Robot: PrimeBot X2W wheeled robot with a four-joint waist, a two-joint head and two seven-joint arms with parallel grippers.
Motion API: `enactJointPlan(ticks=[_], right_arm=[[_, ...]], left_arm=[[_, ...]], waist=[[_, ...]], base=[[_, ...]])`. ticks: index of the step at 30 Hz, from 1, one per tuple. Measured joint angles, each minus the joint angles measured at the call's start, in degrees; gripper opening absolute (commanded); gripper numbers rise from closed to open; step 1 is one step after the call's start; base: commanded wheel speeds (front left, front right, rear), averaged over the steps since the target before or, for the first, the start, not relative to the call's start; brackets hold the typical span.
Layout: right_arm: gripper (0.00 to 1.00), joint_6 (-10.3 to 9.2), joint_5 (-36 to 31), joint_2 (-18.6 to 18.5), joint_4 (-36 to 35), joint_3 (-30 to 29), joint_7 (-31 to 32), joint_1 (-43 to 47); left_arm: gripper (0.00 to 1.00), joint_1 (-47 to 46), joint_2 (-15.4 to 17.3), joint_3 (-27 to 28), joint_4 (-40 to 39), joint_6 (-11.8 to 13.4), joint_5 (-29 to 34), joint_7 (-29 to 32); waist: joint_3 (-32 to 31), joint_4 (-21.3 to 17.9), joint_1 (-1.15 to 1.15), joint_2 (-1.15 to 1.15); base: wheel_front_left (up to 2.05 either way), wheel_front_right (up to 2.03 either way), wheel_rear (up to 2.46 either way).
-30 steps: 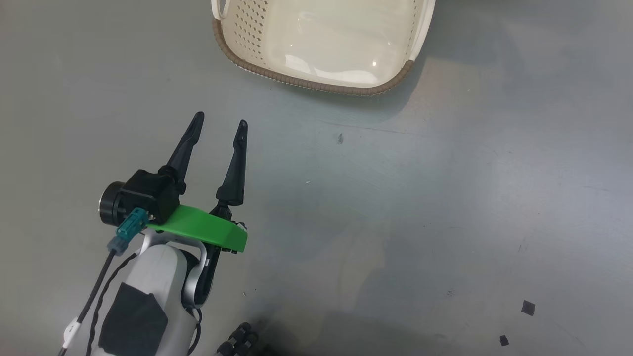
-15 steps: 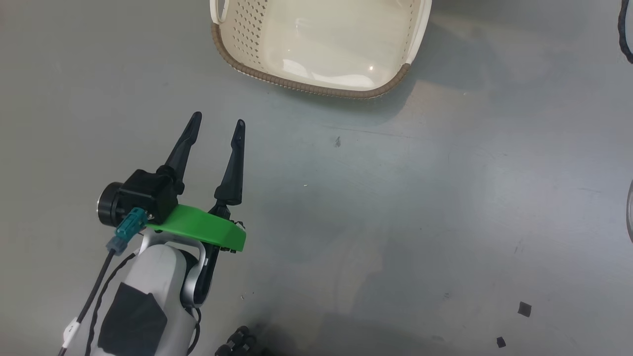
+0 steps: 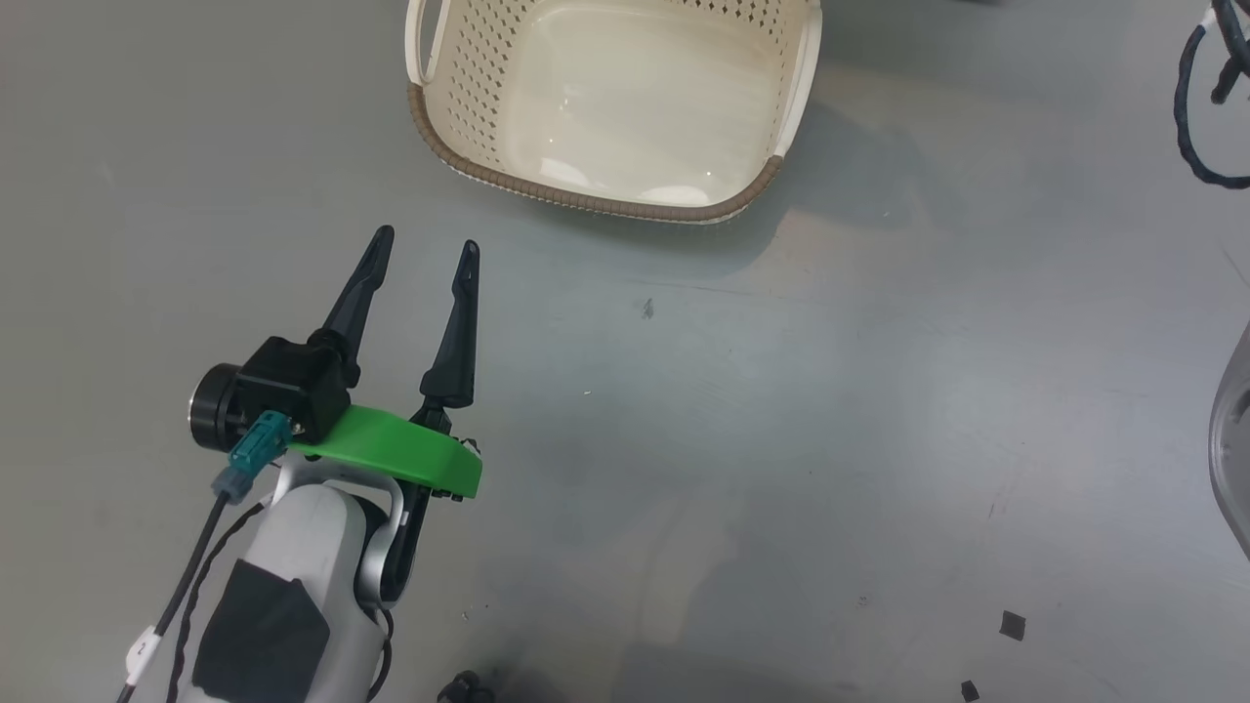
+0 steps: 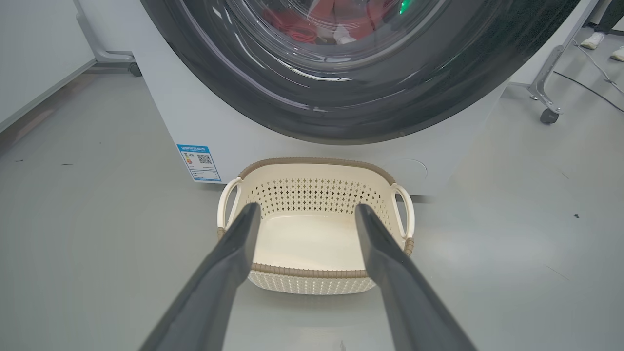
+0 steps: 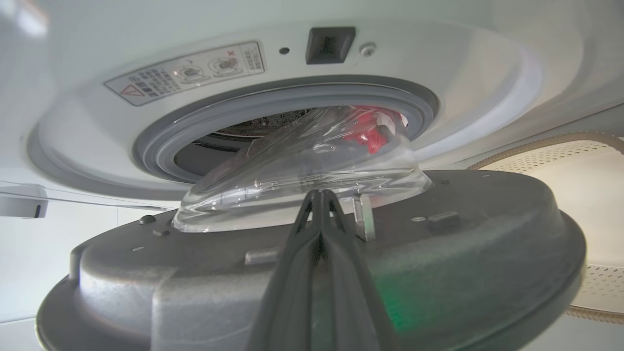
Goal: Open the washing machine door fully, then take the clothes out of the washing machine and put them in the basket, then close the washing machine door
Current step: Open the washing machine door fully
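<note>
The cream basket point(image 3: 605, 98) stands empty on the grey floor, just in front of the white washing machine point(image 4: 195, 122). My left gripper point(image 3: 427, 244) hovers open and empty a short way before the basket point(image 4: 312, 234). The washing machine door point(image 5: 438, 253) stands ajar, its grey inner face and clear glass bowl point(image 5: 302, 165) toward my right wrist. My right gripper point(image 5: 319, 195) is shut with nothing held, tips against the door's inner face at the foot of the bowl. Red clothes point(image 5: 370, 131) lie in the drum behind the grey gasket point(image 5: 161, 141); the clothes point(image 4: 336, 19) also show through the glass.
A blue label point(image 4: 198, 162) sits low on the machine's front. A black cable point(image 3: 1196, 107) hangs in a loop from my right arm at the far right, and a grey curved edge point(image 3: 1232, 459) juts in below it. A wheeled frame leg point(image 4: 546, 92) stands right of the machine.
The head camera has shifted, so the basket sits lower and further left, and the cable and grey edge have come in at the right. Neither gripper has changed.
</note>
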Motion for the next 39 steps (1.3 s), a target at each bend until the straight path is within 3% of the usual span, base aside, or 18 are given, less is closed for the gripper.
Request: enactJointPlan(ticks=[26,33,39], right_arm=[[0.00,0.40,4.4,0.8,1.3,2.4,3.3,8.2],[0.00,4.01,0.4,1.0,0.0,4.3,-0.9,9.7],[0.00,10.61,-8.5,-2.3,-1.8,8.6,-8.0,12.8]], left_arm=[[1.00,1.8,0.0,0.0,1.0,0.1,2.3,0.0],[1.00,2.2,0.1,1.0,1.0,0.1,3.0,0.0],[1.00,2.7,0.1,1.6,1.0,0.1,3.4,0.0]], waist=[[-6.6,-1.6,0.00,0.00],[-7.8,-2.3,0.00,0.00],[-9.7,-3.3,0.00,0.00]], base=[[0.00,0.00,0.00],[0.00,0.00,0.00],[0.00,0.00,0.00]])
